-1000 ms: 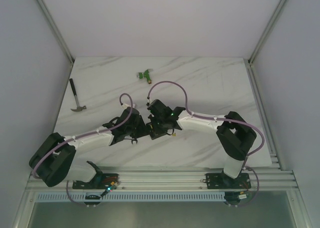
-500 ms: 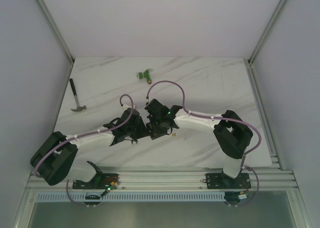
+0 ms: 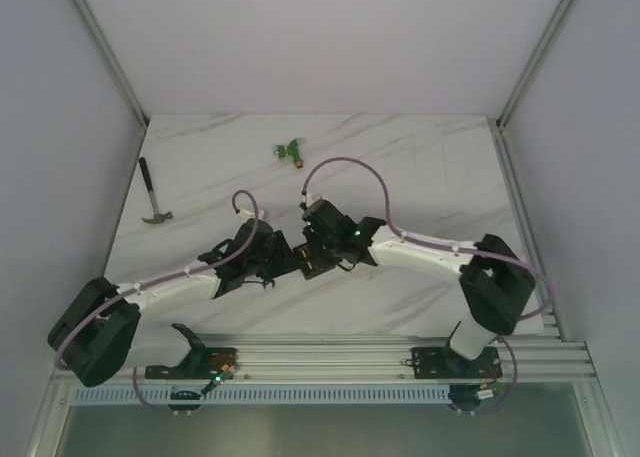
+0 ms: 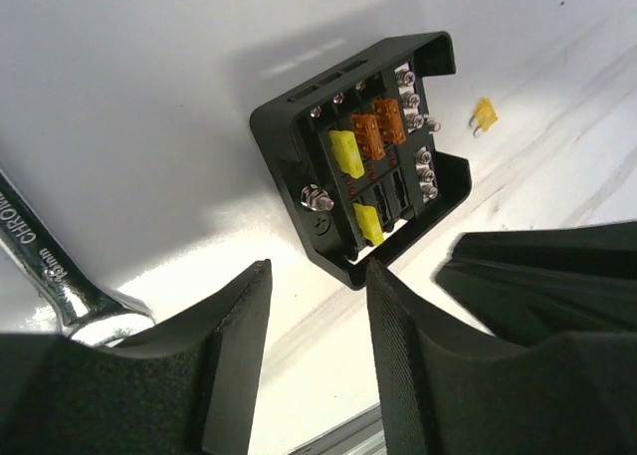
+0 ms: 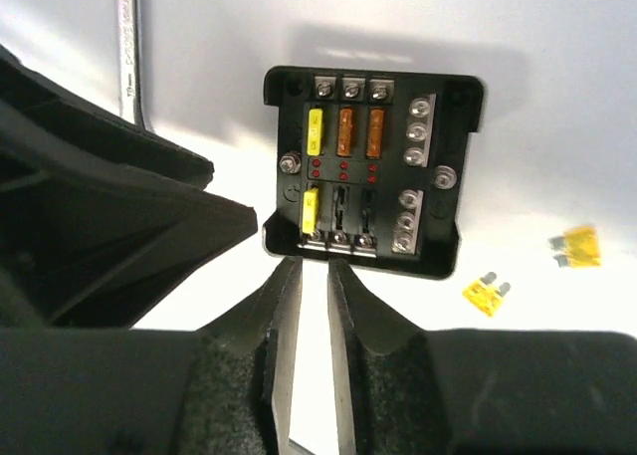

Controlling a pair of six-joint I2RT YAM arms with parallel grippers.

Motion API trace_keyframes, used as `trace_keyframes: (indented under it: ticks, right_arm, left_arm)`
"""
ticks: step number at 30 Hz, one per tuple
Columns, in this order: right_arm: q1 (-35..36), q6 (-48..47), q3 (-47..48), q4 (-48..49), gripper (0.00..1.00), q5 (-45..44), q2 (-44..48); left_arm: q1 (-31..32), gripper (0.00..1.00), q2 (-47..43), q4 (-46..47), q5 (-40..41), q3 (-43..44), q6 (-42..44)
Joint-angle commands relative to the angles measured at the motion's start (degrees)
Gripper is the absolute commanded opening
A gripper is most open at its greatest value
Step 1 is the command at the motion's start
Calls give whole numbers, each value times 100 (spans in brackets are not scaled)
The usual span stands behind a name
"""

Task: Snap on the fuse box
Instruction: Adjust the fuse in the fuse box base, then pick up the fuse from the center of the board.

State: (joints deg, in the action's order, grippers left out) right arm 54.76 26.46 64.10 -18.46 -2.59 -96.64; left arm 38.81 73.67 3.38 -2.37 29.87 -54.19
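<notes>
The fuse box (image 5: 373,171) is a black square box lying flat on the white table, with orange and yellow fuses showing inside. I see no lid on it. It also shows in the left wrist view (image 4: 363,171). My right gripper (image 5: 314,268) points at the box's near edge, its jaws shut to a narrow slit with nothing in it. My left gripper (image 4: 317,274) is open and empty, with its right fingertip (image 4: 376,276) at the box's near corner. In the top view both grippers, left (image 3: 288,258) and right (image 3: 313,260), meet at the table's middle and partly hide the box.
Two loose yellow fuses (image 5: 488,296) (image 5: 577,246) lie right of the box. A wrench (image 4: 40,246) lies left of it. A hammer (image 3: 152,197) lies at the left edge of the table and a green connector (image 3: 291,150) at the back.
The right arm's elbow has swung out to the right and the left arm's slightly out to the left. Both grippers stay together over the box.
</notes>
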Motion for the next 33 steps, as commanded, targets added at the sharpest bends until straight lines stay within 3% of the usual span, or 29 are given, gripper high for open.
trace_keyframes:
  ticks: [1,5,10,13,22,33]
  right_arm:
    - [43,45,-313,52,26,-674,700]
    - [35,308,-716,-38,35,-1332,796]
    - [37,723,-1158,79,46,-1715,796]
    - [37,951,-1349,260,53,-1911,796]
    - [43,1261,-1474,586,54,-2167,565]
    - [43,1584,-1470,330,46,-2388,334]
  left_arm:
    - [4,56,-313,-132,322,-95,-9]
    - [-2,67,-450,-251,448,-89,0]
    - [-14,92,-545,-386,681,-118,-29]
    - [-30,100,-604,-457,798,-134,-44]
    - [-66,100,-685,-592,953,-165,-100]
    - [-102,100,-909,-600,1085,-301,-227]
